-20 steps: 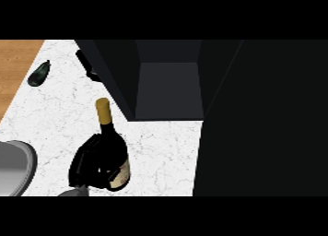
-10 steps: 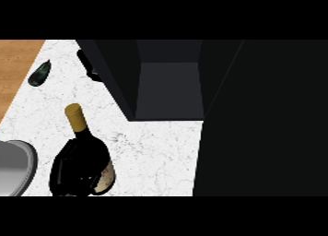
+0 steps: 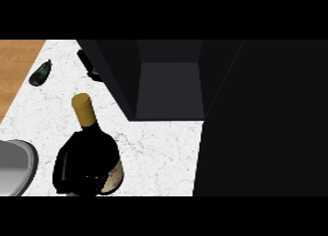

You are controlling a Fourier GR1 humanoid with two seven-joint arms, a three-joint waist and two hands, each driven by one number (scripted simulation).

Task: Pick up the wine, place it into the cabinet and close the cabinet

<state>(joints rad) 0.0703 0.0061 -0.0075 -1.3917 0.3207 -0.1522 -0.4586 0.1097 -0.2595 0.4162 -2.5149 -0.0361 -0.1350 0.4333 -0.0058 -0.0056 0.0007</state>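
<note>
Standing out against the white marbled counter point(image 3: 160, 152), the wine bottle point(image 3: 85, 138) fills the lower left of the head view, its gold-foiled neck point(image 3: 84, 110) pointing up the frame and its dark body widening toward the bottom edge. A pale label point(image 3: 114, 177) shows on the body's right flank. A black hand point(image 3: 70, 173) is wrapped round the lower body of the bottle, its fingers curled against the dark glass (black on near-black, so the exact outline of each finger is hard to follow). Which of the robot's hands this is cannot be told for certain from this view; it sits on the left side of the frame, and a grey metal rim shows at the lower left edge just beside it. No other hand shows.

The open cabinet point(image 3: 170, 87) stands up and to the right of the bottle, its dark interior and grey inner floor visible, with its open door point(image 3: 269, 120) covering the whole right part of the view as a black slab. The bottle lies well outside the cabinet, apart from its opening.

A small dark green vegetable point(image 3: 39, 73) rests near the counter's upper left edge, where the marble meets a wooden surface point(image 3: 10, 78). A small black object point(image 3: 88, 67) sits just beside the cabinet's left wall; what it is cannot be told.
</note>
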